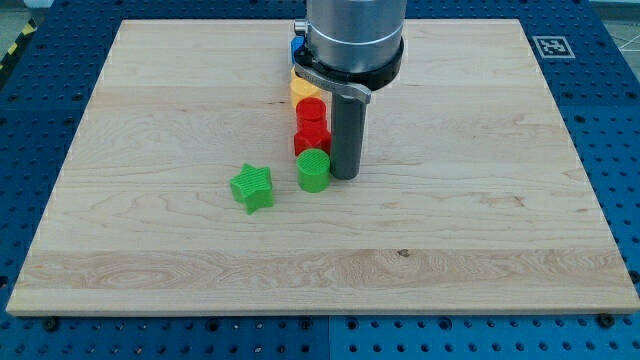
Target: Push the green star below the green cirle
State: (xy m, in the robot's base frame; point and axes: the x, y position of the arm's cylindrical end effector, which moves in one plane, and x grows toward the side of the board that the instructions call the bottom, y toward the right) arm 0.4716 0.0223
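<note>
I am seeing no words, numbers or brand names that I can read anywhere here. The one sign showing is a small black-and-white square marker (552, 46), printed like a code tag, sitting on the blue table just outside the wooden board's corner toward the view's top right. Its pattern is too small for me to be making out any figure in it.

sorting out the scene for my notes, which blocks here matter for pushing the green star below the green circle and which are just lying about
Part of the job:
- green star
- green circle, just to the star's right in the view
- my tip, beside the circle's right

Just lying about:
- two red blocks, stacked in a line above the circle
- yellow block
- blue block, mostly hidden by the arm
</note>
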